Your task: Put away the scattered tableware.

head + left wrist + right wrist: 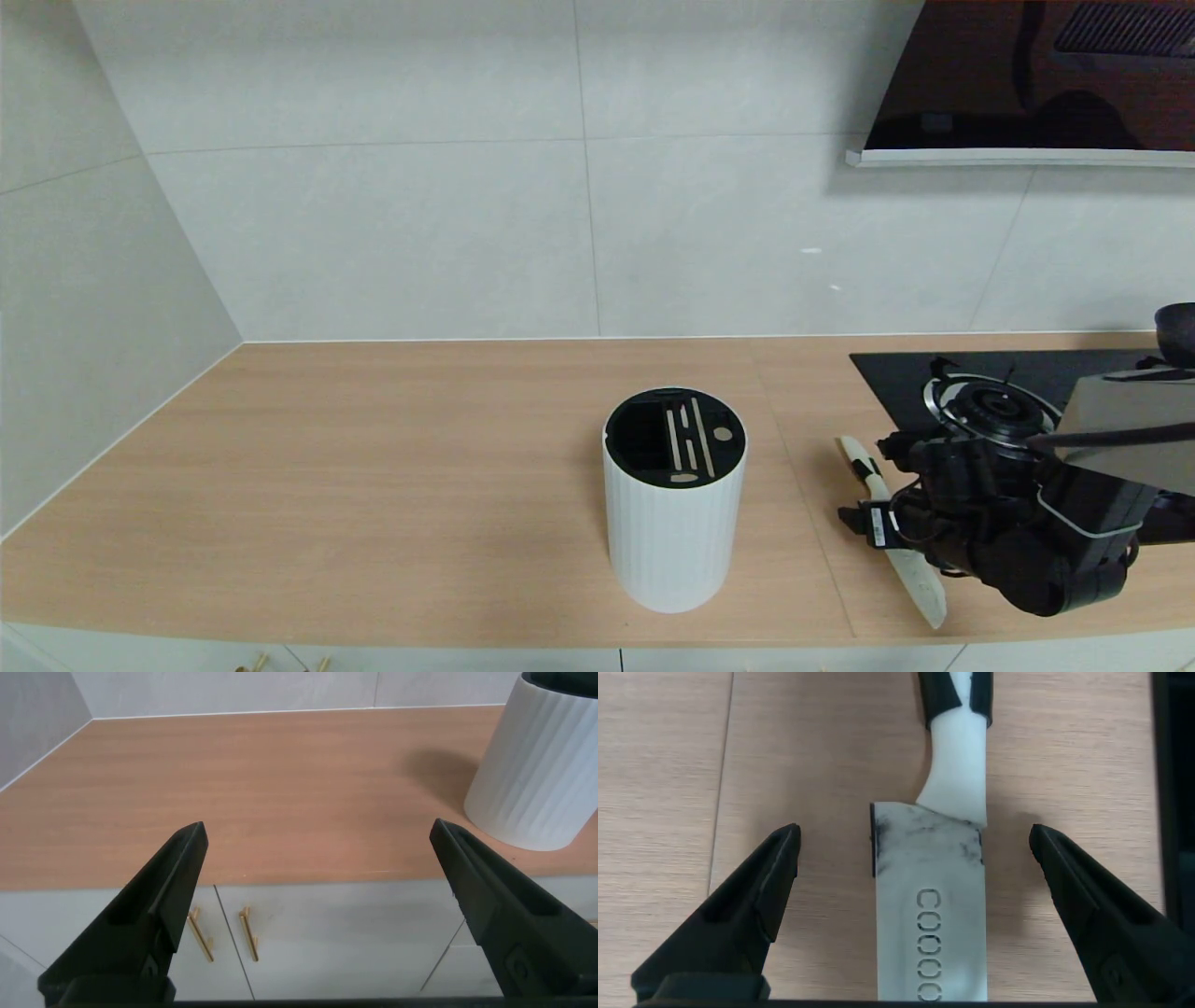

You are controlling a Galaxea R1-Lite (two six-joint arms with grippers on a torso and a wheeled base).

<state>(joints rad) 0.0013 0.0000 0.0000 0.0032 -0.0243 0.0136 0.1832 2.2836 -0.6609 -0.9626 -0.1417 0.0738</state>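
A white knife (pixel 918 571) with a white-and-black handle lies flat on the wooden counter (pixel 392 467), right of a white ribbed utensil holder (pixel 672 523) whose black top has slots. My right gripper (pixel 882 485) hovers over the knife, open. In the right wrist view the knife (pixel 929 905) lies between the spread fingers of the right gripper (pixel 915 849), blade base and handle neck centred, nothing clamped. My left gripper (pixel 318 849) is open and empty, low at the counter's front edge, with the holder (pixel 537 765) off to one side.
A black gas hob with a burner (pixel 990 411) sits just right of the knife, with a dark pot (pixel 1178 331) at the far right. A range hood (pixel 1027 84) hangs above. Tiled walls close the back and left. Cabinet handles (pixel 248 933) show under the counter.
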